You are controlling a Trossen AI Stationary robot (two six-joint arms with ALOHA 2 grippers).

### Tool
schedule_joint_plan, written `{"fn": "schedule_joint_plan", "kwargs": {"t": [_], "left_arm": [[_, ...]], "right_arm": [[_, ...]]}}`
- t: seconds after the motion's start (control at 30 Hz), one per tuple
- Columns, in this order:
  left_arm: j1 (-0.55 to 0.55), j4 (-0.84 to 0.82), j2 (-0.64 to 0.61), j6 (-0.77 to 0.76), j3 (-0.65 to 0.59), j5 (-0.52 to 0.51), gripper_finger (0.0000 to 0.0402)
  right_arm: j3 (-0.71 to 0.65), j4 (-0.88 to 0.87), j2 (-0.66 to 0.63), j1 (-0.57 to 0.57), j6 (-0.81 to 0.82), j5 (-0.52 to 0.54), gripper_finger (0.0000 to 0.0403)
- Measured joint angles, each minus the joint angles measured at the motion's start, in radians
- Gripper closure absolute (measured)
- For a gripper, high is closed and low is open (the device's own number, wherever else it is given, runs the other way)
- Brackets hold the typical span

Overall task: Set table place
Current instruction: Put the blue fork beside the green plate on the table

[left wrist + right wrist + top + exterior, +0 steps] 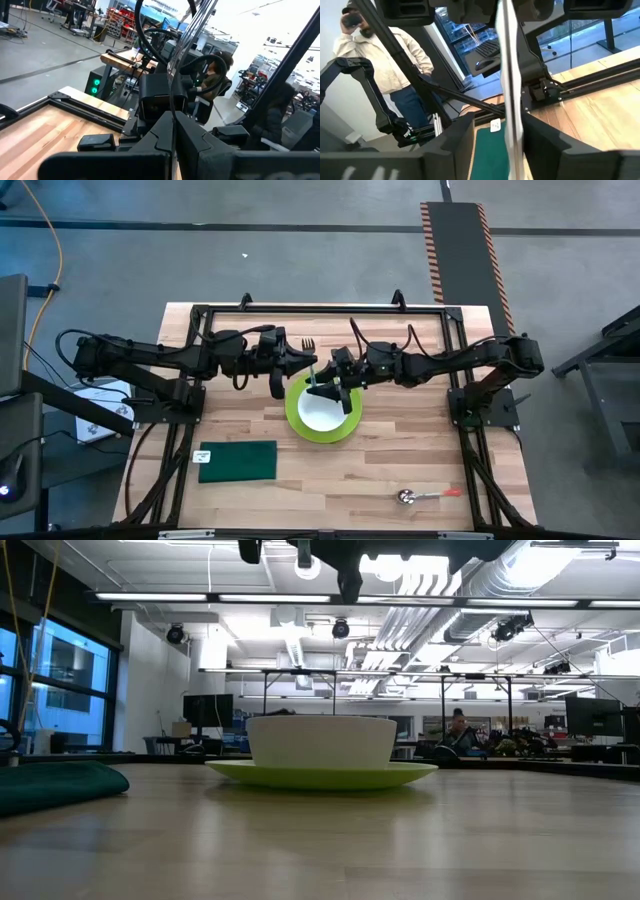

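Observation:
A fork (308,346) is held in the air above a white bowl (321,413) that sits on a lime-green plate (297,418) at the middle of the table (400,460). My left gripper (292,366) comes level from the left and is shut on the fork. My right gripper (331,376) comes level from the right and is open. Its fingers stand on either side of the fork's silver shaft (510,90). I cannot tell whether either finger touches the shaft. My left gripper pinches the fork's shaft (175,102) between its two shut fingers, coming level from the table's left. The fingers lie across the shaft. The fork is lifted clear above the bowl, its tines (307,342) toward the table's far edge.
A dark green cloth (237,461) lies near the table's front left. A spoon with a red handle (427,496) lies near the front right. A black frame (320,308) runs along the far edge and sides. A person (385,55) stands beyond the table.

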Motion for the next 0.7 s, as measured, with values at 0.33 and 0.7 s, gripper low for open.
{"fn": "schedule_joint_plan", "kwargs": {"t": [0.33, 0.7], "left_arm": [[0.000, -0.013, 0.000, -0.001, 0.000, 0.000, 0.0401], [0.000, -0.016, 0.000, 0.002, -0.001, 0.007, 0.0376]], "right_arm": [[0.000, -0.034, 0.000, -0.003, 0.002, 0.001, 0.0369], [0.000, -0.042, 0.000, -0.002, 0.014, -0.003, 0.0395]]}}
